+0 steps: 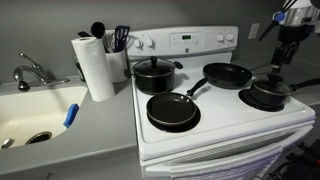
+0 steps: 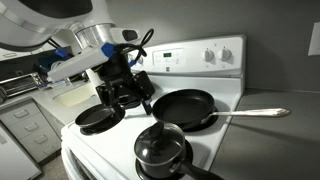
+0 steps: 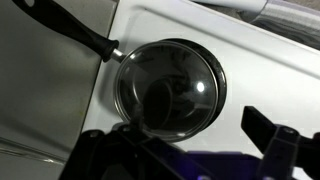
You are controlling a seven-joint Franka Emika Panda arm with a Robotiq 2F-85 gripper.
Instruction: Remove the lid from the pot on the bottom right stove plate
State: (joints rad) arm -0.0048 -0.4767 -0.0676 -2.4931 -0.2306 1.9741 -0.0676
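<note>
The pincer (image 1: pixel 287 58) hangs with its fingers (image 3: pixel 272 140) spread wide and gripping nothing, well above the pot (image 1: pixel 268 96) on the near right plate of the white stove (image 1: pixel 215 135) and clear of it. In the wrist view the two dark fingers stand at the bottom edge. The pot's glass lid (image 3: pixel 170 88) lies below them, seated on the rim with a bright glint on the glass. The pot's black handle (image 3: pixel 75 32) runs off toward the upper left of that view. Both exterior views show the lid closed on the pot and the pincer apart from it. On the near left plate sits a black frying pan (image 1: pixel 172 112), its handle angled toward the far right. Left of the stove, the grey counter (image 1: pixel 100 125) holds a pale sink (image 1: pixel 30 115) with a metal faucet (image 1: pixel 30 70) at its far side. Farther back, a second frying pan (image 1: pixel 228 74) rests on the far right plate. A far pot (image 1: pixel 153 75), black and lidded too, is on the far left plate. Just left of it stand a paper towel roll (image 1: pixel 95 68) and a utensil holder (image 1: pixel 118 60) with dark utensils sticking up. Farthest of all is the control panel (image 1: pixel 190 42) — white, with knobs along it.
</note>
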